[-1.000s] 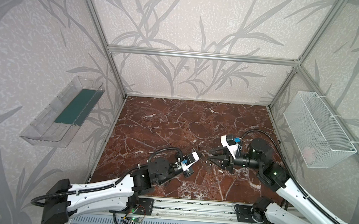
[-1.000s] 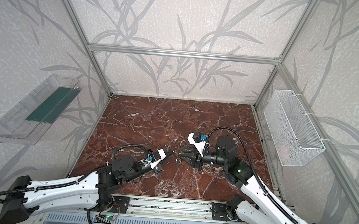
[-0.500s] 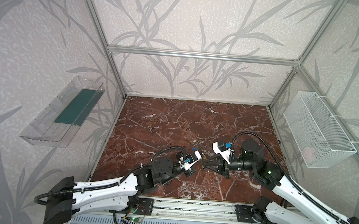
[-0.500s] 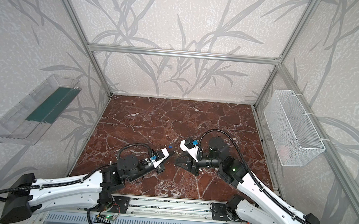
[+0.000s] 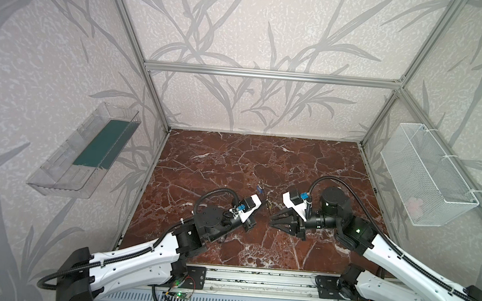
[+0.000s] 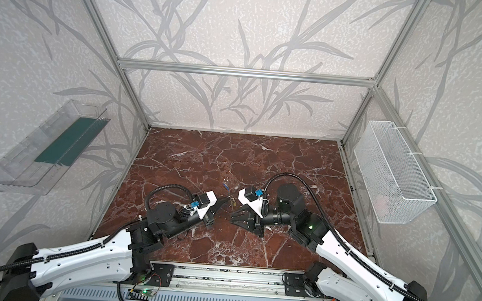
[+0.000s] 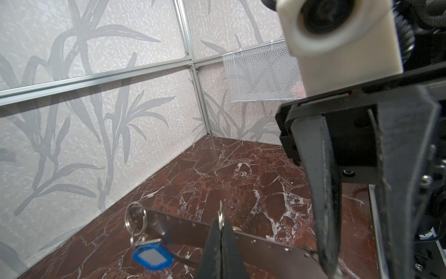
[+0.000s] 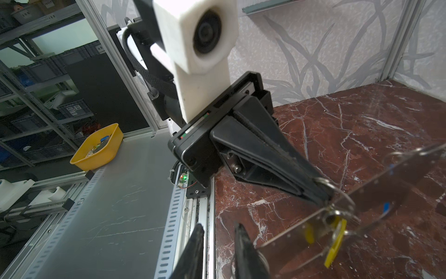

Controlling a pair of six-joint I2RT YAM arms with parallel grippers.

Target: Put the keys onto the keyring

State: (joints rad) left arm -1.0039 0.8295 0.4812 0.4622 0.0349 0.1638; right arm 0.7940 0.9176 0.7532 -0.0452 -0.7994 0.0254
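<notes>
Left gripper (image 7: 220, 232): we see it clenched on the top edge of the keyring (image 7: 185, 229), jaws pressed together. One small metal loop (image 7: 220, 214) pokes out just past the tips.

Right gripper (image 8: 220, 229): released. We see a clear gap between its two fingers and nothing in it. It faces the left gripper, tips near the keyring, apart from it as far as we can tell.

Keyring: one flat metal plate, held off the counter (image 5: 233, 162) between the two grippers, tilted. A row of small holes runs along the gripped edge. In both top views it sits near the middle of the counter, toward the front.

Keys, we count two:
- blue key (image 7: 152, 258): hangs below the plate on a split ring (image 7: 135, 217) at the plate's end, away from the clamp point.
- yellow key (image 8: 336, 241): hangs right at the clamped spot, touching the plate. We cannot tell whether its ring goes through a hole.

Surroundings:
- one white wire basket (image 5: 426, 174) on the right wall
- one clear tray (image 5: 86, 151) on the left wall
- one yellow bin (image 8: 99, 147) outside the frame, seen in the right wrist view
</notes>
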